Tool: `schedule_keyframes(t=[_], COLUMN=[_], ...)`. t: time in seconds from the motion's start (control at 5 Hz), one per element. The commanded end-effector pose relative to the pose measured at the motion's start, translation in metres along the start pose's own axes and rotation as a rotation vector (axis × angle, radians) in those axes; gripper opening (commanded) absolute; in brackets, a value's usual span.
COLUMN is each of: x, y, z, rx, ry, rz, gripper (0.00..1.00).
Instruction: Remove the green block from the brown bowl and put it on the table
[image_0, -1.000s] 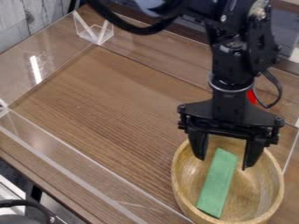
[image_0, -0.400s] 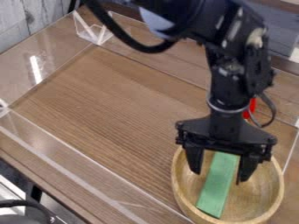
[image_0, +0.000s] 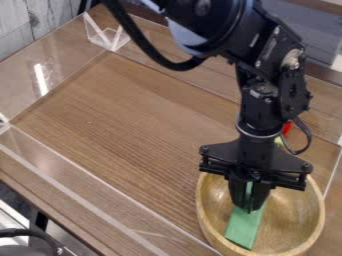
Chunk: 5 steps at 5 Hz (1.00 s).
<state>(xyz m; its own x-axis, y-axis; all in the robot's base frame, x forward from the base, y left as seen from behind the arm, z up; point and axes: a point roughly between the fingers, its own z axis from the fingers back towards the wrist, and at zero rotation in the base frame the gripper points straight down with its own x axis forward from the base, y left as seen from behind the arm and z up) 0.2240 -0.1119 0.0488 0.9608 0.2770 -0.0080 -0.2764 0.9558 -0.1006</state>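
The brown bowl (image_0: 202, 207) sits at the lower right of the table (image_0: 134, 110). The green block (image_0: 243, 228) lies inside it, running from the bowl's middle toward its near rim. My gripper (image_0: 251, 198) points straight down into the bowl, and its black fingers are shut together on the block's far end. The upper part of the block is hidden behind the fingers. The block still looks to be resting in the bowl.
Clear acrylic walls (image_0: 47, 75) edge the tabletop on the left and front. A small clear stand (image_0: 104, 36) is at the back left. The arm's black body and cables rise above the bowl at the right.
The gripper has sunk lower into the bowl, and its fingers, spread wide either side of the green block before, have shut on it.
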Motion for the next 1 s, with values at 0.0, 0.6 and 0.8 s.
schedule_keyframes(t=[0.0,0.6,0.8], x=[0.004,0.024,0.015], y=[-0.005,0.011,0.009], z=[0.022,0.112,0.092], rx=[-0.026,-0.099,-0.075], ry=[-0.041,-0.159,-0.148], rz=[-0.020,-0.024,-0.035], gripper=[0.00,0.00,1.00])
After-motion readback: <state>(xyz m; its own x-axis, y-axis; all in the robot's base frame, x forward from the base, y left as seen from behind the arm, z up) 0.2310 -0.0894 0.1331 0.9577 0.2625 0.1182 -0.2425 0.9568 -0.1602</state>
